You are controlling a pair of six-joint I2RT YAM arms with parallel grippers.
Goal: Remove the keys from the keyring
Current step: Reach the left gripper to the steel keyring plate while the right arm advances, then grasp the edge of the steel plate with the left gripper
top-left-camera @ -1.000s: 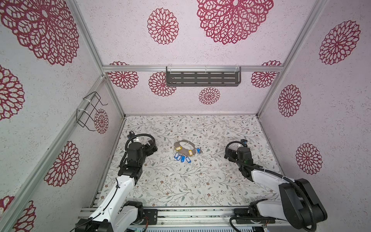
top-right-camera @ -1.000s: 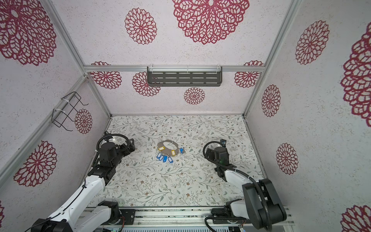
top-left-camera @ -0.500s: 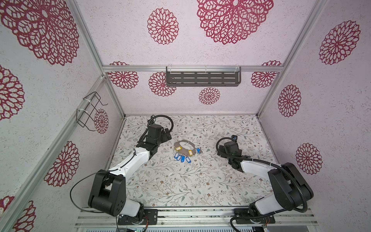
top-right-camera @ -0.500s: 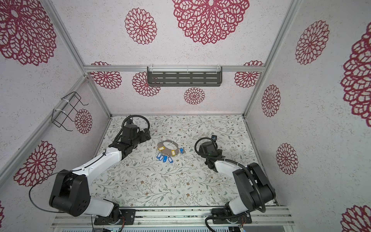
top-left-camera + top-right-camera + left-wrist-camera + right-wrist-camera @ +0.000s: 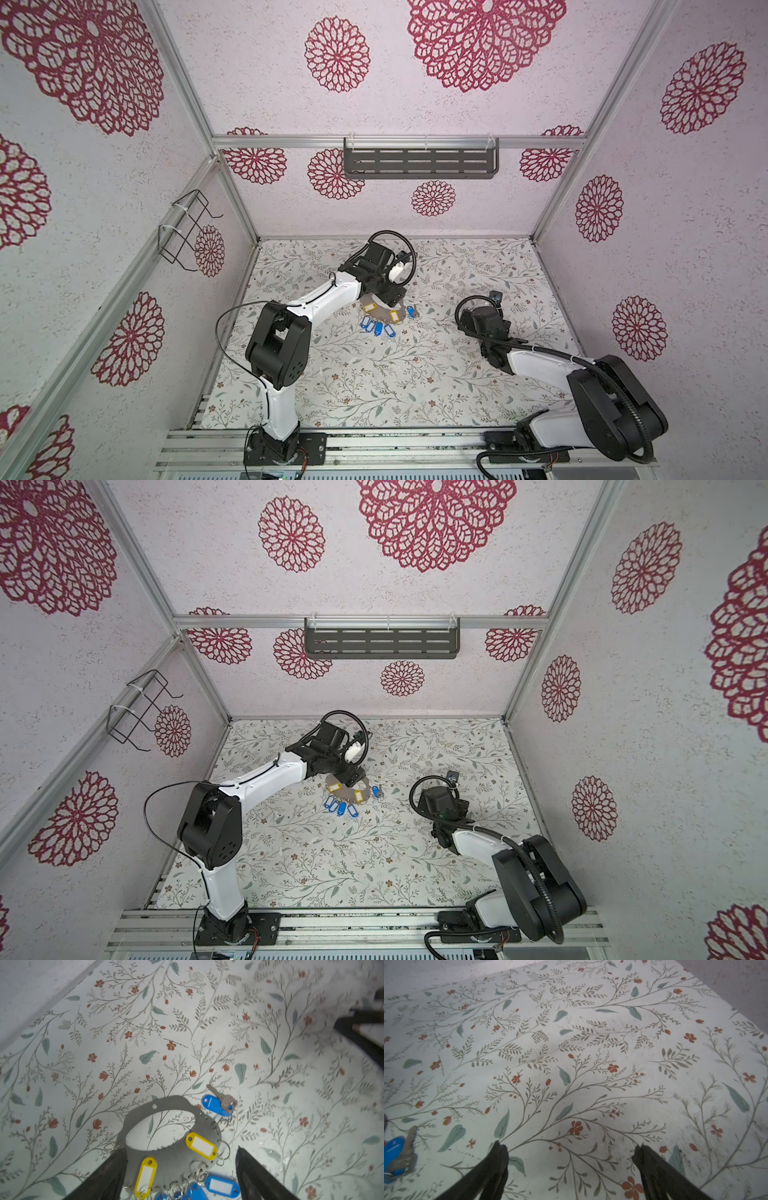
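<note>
Your left gripper (image 5: 180,1149) stands wide open astride the keyring (image 5: 172,1162), one jaw at its rim and the other clear of it, gripping nothing. The keyring lies flat mid-worktop (image 5: 374,382), with the keys (image 5: 223,1099) and their blue and yellow tags (image 5: 201,1148) fanned along one edge. Your right gripper (image 5: 569,1145) is wide open above the worktop, well apart, holding nothing.

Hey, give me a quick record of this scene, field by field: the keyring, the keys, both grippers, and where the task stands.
keyring: grey plate lying flat on the floral table
keys: gathered along one side of its rim; yellow tags rest on the plate, blue tags beside it
left gripper: open, jaws straddling the keyring
right gripper: open over the table, apart from the keyring
progress: no key gripped yet
</note>
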